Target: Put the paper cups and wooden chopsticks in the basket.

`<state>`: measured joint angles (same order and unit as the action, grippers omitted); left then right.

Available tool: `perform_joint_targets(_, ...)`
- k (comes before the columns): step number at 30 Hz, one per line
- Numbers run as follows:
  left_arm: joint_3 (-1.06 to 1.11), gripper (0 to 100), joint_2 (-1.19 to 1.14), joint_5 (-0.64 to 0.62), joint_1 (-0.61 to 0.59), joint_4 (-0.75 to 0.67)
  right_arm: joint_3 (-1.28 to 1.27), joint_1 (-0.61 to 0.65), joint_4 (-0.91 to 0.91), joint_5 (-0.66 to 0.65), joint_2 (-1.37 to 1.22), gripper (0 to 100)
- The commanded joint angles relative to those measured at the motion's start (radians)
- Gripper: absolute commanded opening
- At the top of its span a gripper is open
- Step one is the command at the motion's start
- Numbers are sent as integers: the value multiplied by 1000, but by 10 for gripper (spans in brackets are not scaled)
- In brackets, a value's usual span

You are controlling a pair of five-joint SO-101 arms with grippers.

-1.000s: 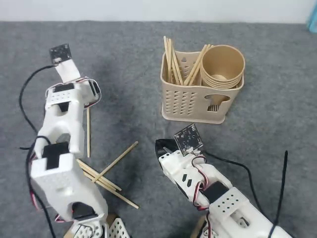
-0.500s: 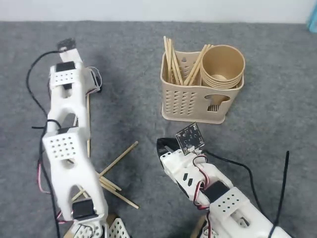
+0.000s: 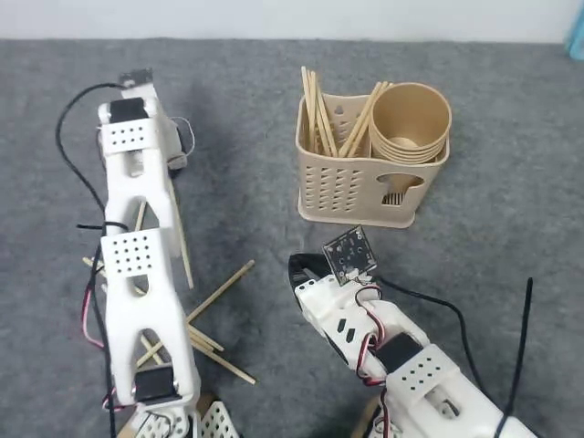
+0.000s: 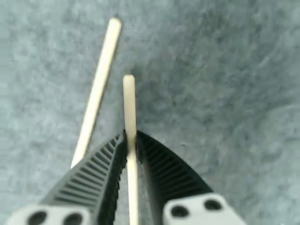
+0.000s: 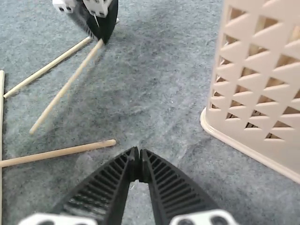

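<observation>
My left gripper (image 4: pixel 130 138) is shut on a wooden chopstick (image 4: pixel 129 101) near one end. In the high view the left gripper (image 3: pixel 175 169) is at the far left of the grey carpet, and the held chopstick (image 3: pixel 183 242) slants back toward the front. The beige basket (image 3: pixel 351 187) stands at the back centre, holding stacked paper cups (image 3: pixel 411 123) and several chopsticks (image 3: pixel 318 109). My right gripper (image 5: pixel 138 168) is shut on nothing, low over the carpet just in front of the basket (image 5: pixel 255 79). The right wrist view shows the left gripper (image 5: pixel 102 21) with its chopstick (image 5: pixel 65 89).
Several loose chopsticks (image 3: pixel 219 292) lie crossed on the carpet between the arms, near the left arm's base. One (image 4: pixel 96 91) lies beside the held stick, another (image 5: pixel 58 152) just ahead of my right gripper. Bare carpet stretches between the left gripper and the basket.
The left arm stayed stretched out toward the back, and its gripper closed on the chopstick that lay straight beside it; that stick now slants. The right arm barely moved.
</observation>
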<state>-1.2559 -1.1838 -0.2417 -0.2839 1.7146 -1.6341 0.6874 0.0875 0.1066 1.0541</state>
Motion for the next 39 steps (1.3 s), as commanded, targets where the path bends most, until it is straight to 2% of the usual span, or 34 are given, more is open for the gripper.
perform_joint_targets(1, -85, 12, 66, 5, -32, 44, 12, -13, -21, -20, 16, 13)
perform_joint_targets(5, 24, 12, 201, 6, -44, 44, 12, -13, -21, -20, 16, 12)
perform_joint_targets(14, 550, 12, 703, 14, 0, 32, 12, -13, -21, -20, 16, 11)
perform_joint_targets(21, 845, 12, 1074, 63, 20, -75, 14, -13, -21, -20, 16, 9)
perform_joint_targets(27, 1178, 12, 1409, 164, 28, -264, 14, -13, -21, -20, 18, 9)
perform_joint_targets(34, 1682, 12, 1872, 175, 31, -660, 14, -13, -21, -20, 18, 9)
perform_joint_targets(39, 1874, 12, 2128, 175, 72, -867, 14, -13, -21, -20, 18, 9)
